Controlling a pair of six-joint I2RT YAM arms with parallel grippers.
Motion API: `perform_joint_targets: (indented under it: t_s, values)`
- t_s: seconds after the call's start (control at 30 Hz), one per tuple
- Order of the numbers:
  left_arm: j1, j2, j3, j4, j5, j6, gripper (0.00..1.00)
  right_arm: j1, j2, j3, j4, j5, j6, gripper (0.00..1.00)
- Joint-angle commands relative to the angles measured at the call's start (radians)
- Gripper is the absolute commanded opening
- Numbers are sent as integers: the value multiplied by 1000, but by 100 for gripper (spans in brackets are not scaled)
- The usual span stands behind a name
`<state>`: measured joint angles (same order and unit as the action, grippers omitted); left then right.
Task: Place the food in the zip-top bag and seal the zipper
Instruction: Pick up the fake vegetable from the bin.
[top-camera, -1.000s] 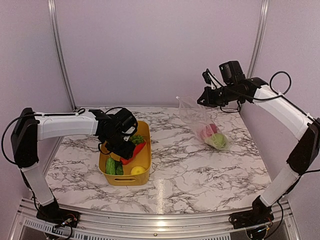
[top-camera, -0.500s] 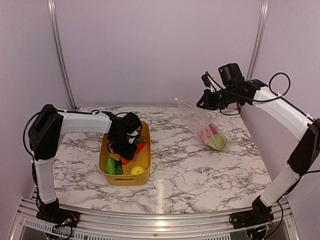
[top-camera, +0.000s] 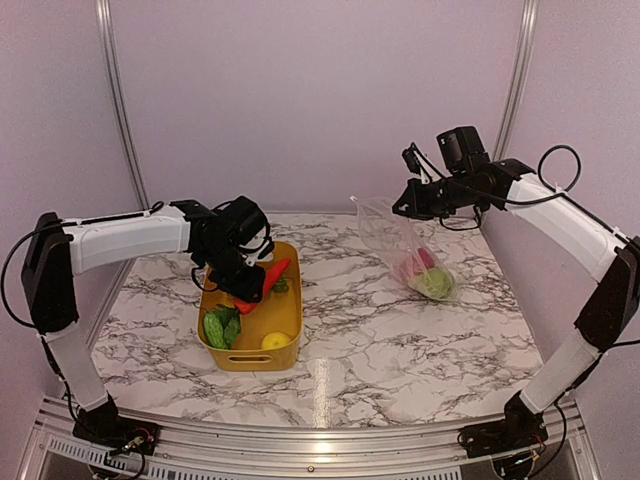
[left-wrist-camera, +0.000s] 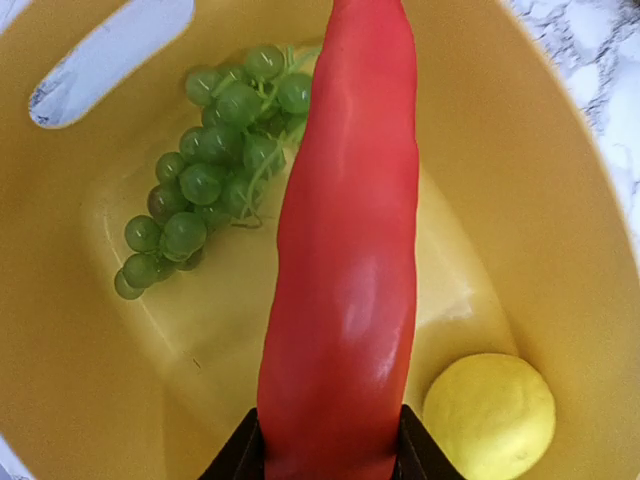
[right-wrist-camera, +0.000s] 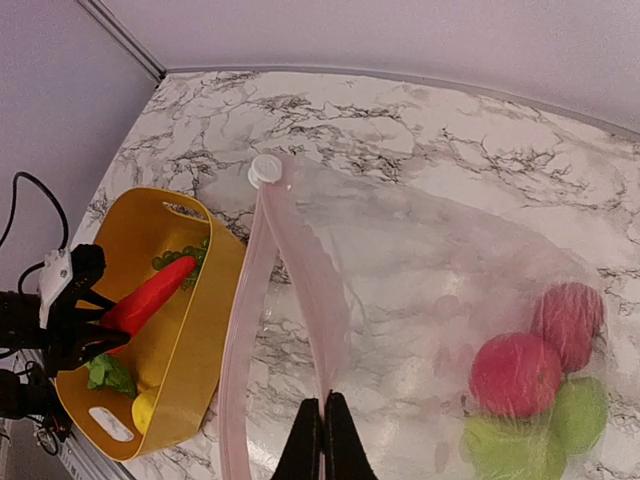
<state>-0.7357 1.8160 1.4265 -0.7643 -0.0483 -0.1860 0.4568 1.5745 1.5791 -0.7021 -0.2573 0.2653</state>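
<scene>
Left gripper (top-camera: 247, 290) clamps the red pepper (left-wrist-camera: 345, 250) above the yellow bin (top-camera: 293, 330) at 9 o'clock; right gripper (right-wrist-camera: 322, 428) pinches the zip-top bag (right-wrist-camera: 420, 280).

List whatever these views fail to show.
- Left wrist view: the red pepper covers the fingertips of the left gripper; the pepper's tip runs off the top edge.
- Right wrist view: the bottom edge cuts off the zip-top bag; its hazy plastic blurs the green food inside.
- Top view: the left gripper hides the yellow bin's far end.
</scene>
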Motion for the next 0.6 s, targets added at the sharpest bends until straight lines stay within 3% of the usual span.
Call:
perform_joint_targets:
  t_s: [0.0,0.33,0.57]
  values:
    - [-3,-156,16,-80,126,-23,25,8,21,29,23,-24,9,0]
    - [-12,-300,153,28,189,-127,23,8,125,110,29,-56,-1,0]
    - [-19,-319,143,332,293,-225,21,8,132,134,7,-56,-25,0]
